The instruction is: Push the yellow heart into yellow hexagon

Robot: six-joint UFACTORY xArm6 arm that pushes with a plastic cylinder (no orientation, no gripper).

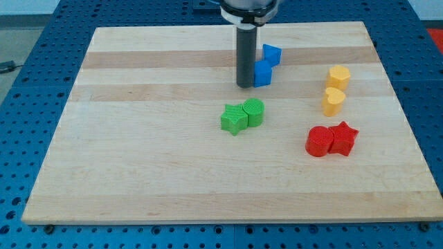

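Note:
The yellow heart (333,101) lies at the view's right, just below the yellow hexagon (339,76); the two touch or nearly touch. My tip (245,85) stands at the upper middle of the board, against the left side of a blue block (262,72). The tip is well to the left of both yellow blocks.
A second blue block (272,54) sits just above and right of the first. A green star (234,118) and a green round block (253,111) touch near the board's middle. A red round block (319,142) and a red star (342,137) touch at lower right.

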